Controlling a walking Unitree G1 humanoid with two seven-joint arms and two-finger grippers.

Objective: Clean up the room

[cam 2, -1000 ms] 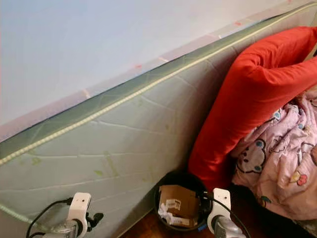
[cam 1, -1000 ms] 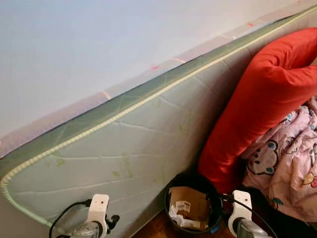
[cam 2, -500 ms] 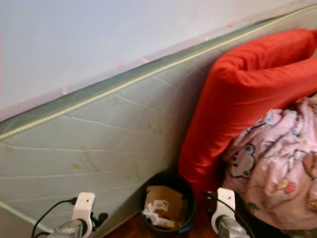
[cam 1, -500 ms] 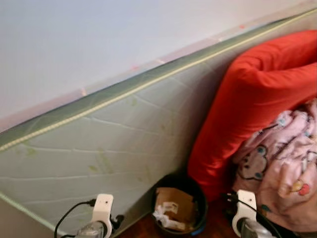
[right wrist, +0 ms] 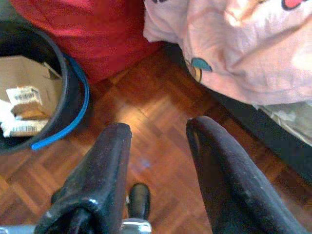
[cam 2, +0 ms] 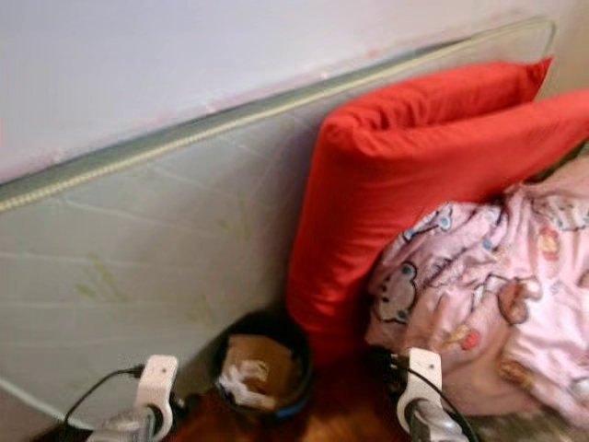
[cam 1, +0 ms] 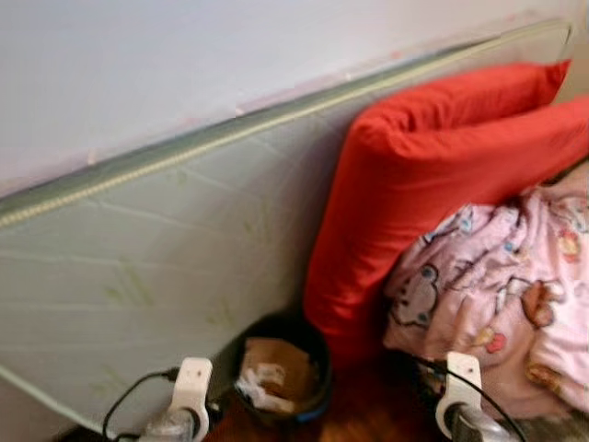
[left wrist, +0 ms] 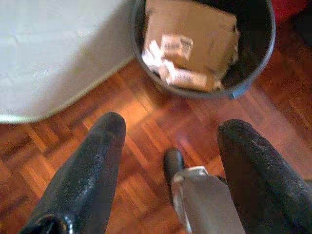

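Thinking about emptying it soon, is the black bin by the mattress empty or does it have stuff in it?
It has stuff in it: the black bin holds a piece of brown cardboard and crumpled white paper scraps.

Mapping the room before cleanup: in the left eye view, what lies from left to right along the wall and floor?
Mattress leaning on the wall → black bin holding cardboard and paper → red pillow → pink cartoon-print blanket.
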